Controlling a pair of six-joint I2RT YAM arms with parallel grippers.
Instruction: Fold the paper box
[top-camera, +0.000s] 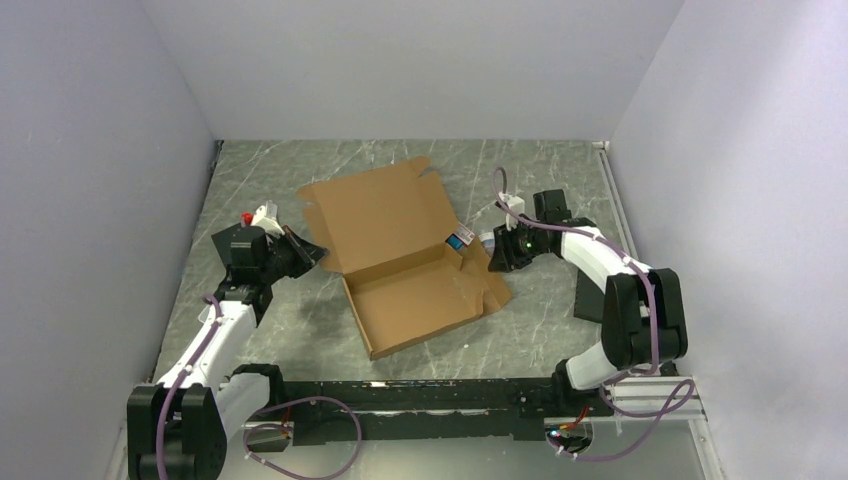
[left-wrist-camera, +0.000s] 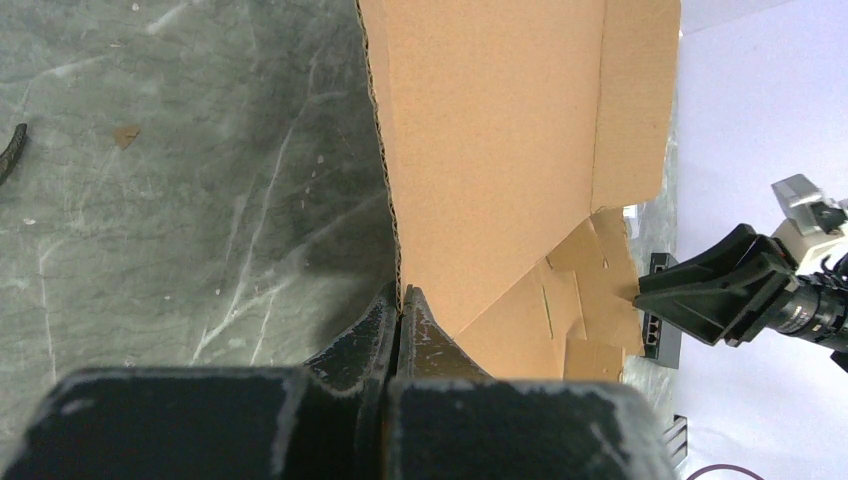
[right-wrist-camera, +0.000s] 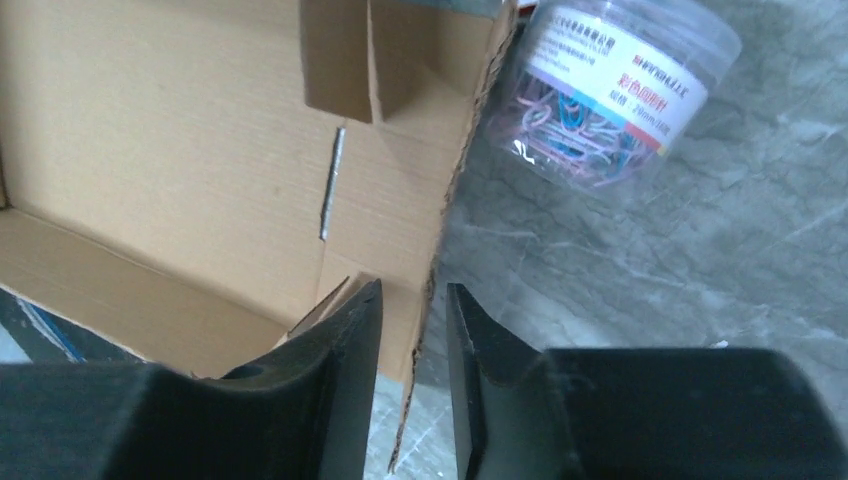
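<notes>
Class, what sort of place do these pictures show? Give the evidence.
Probably a robotics lab test cell: plain white walls enclose a marble-patterned table, and the left arm and right arm, bolted at its near edge, handle a paper box.

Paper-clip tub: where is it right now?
In the top view the paper-clip tub sits right of centre, beside the right edge of the paper box, just past the right gripper.
</notes>
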